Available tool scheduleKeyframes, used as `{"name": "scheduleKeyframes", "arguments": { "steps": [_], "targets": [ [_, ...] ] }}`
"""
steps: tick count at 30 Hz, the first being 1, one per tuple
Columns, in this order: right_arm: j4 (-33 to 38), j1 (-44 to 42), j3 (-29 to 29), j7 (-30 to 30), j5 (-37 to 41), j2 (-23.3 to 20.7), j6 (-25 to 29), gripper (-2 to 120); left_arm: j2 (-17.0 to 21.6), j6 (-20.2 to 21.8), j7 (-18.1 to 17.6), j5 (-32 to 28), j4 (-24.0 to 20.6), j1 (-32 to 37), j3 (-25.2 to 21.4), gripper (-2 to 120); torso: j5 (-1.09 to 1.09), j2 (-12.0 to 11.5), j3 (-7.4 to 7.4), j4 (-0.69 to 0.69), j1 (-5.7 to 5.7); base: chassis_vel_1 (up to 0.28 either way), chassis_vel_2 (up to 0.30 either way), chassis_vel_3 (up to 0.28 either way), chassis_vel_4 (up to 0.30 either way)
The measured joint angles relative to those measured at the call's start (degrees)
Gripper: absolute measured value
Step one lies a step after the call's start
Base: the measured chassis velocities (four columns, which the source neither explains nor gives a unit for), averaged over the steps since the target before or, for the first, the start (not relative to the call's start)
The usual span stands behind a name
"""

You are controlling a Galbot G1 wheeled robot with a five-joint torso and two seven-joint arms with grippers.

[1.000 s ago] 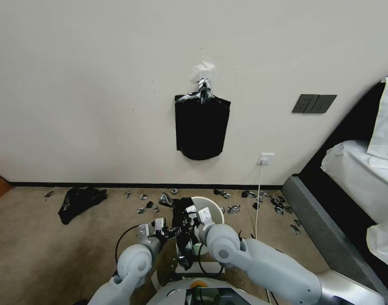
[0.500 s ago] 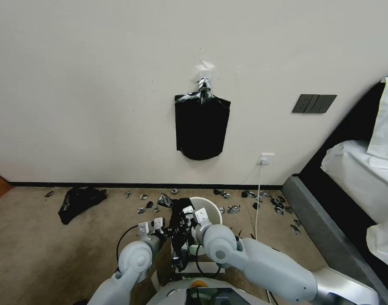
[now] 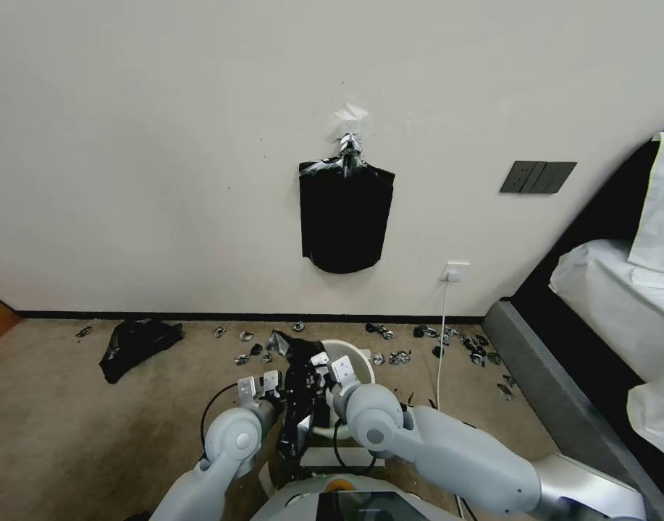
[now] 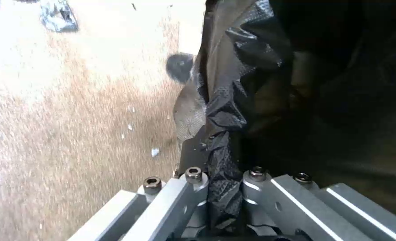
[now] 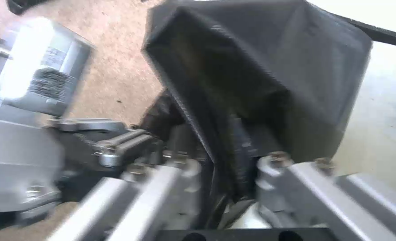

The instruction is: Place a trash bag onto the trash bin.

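- Left gripper [image 4: 222, 187] clamped on trash bag [image 3: 297, 405], right gripper opening around it, just beside trash bin [image 3: 357, 356].
- Risk: thin film slips or tears; mouth misses bin rim.

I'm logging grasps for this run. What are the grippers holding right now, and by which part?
Only the left gripper holds the trash bag. The left gripper pinches a fold of its edge and the right gripper is opening, beside the trash bin.

Black sheaf [image 3: 345, 217] hangs on the wall; squashed black heap [image 3: 136, 344] on carpet.
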Motion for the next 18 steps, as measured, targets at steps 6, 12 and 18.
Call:
{"name": "scheduleKeyframes", "arguments": {
  "steps": [6,12,18],
  "targets": [
    [0.5,0.2,-0.1,0.2,0.0,0.0,0.0,44,-0.5,-0.9,0.2,1.8,-0.3,0.0,0.2,1,0.00,0.0,0.00,0.00,0.00,0.000,0.000,0.000,0.000],
    [0.0,1.9,-1.0,1.6,0.0,1.2,0.0,69,-1.3,-2.5,1.7,7.1,-0.4,0.5,1.5,1,0.00,0.0,0.00,0.00,0.00,0.000,0.000,0.000,0.000],
    [-1.3,3.4,-1.6,2.2,0.2,1.9,0.0,84,-1.1,-3.5,3.0,10.3,-0.9,1.2,1.7,1,0.00,0.0,0.00,0.00,0.00,0.000,0.000,0.000,0.000]
  ]
}}
